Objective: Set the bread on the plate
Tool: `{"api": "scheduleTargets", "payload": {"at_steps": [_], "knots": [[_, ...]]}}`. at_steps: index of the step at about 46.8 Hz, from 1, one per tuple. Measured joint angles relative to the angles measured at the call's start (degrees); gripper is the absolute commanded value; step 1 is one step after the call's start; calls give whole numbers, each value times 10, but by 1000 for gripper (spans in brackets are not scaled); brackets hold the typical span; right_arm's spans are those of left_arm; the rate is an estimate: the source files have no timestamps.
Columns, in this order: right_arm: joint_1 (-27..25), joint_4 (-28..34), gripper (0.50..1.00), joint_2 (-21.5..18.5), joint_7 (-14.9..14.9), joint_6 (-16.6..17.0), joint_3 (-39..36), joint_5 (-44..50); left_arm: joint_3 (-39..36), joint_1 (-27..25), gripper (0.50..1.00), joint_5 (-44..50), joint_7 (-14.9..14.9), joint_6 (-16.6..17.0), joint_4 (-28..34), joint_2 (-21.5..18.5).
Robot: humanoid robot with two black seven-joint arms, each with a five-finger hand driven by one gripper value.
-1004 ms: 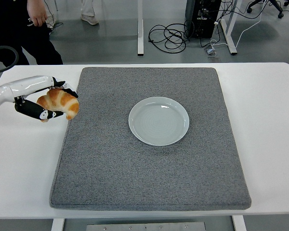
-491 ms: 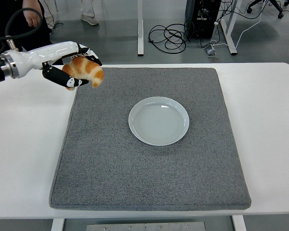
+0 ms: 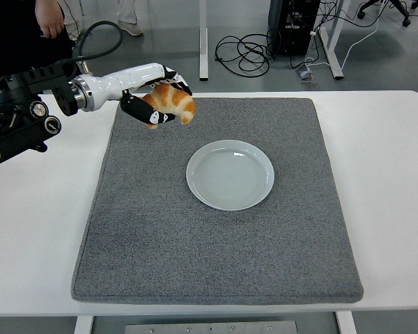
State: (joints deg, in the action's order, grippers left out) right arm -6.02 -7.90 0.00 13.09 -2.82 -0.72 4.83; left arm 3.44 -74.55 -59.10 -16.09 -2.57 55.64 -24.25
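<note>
Left hand (image 3: pixel 155 102) closed around the bread (image 3: pixel 172 101), a golden croissant, fingers wrapped under and behind so the loaf rides clear above the far left corner of the grey mat (image 3: pixel 146 236). Held aloft, apparently to pass over the mat without dragging. White plate (image 3: pixel 196 183) bare at mat centre, well apart to the right and nearer, waiting as the 1 target. Right arm out of sight.
</note>
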Motion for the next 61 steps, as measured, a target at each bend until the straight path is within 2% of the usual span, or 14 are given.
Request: {"api": "scheduleTargets", "payload": {"at_steps": [11, 15, 23, 37, 46, 51, 61], "knots": [[0, 0, 1000, 0, 0, 0, 0, 0, -7, 5, 500, -1, 18, 2, -32, 95], [0, 0, 1000, 0, 0, 0, 0, 0, -27, 7, 500, -2, 22, 10, -33, 117], [0, 0, 1000, 0, 0, 0, 0, 0, -67, 8, 500, -4, 22, 37, -41, 133], [0, 0, 1000, 0, 0, 0, 0, 0, -70, 22, 500, -9, 13, 66, -74, 167], [0, 0, 1000, 0, 0, 0, 0, 0, -70, 51, 500, -9, 13, 82, -93, 185], [0, 0, 1000, 0, 0, 0, 0, 0, -70, 64, 500, -8, 13, 86, -103, 199], [0, 0, 1000, 0, 0, 0, 0, 0, -70, 69, 500, -7, 13, 87, -106, 200]]}}
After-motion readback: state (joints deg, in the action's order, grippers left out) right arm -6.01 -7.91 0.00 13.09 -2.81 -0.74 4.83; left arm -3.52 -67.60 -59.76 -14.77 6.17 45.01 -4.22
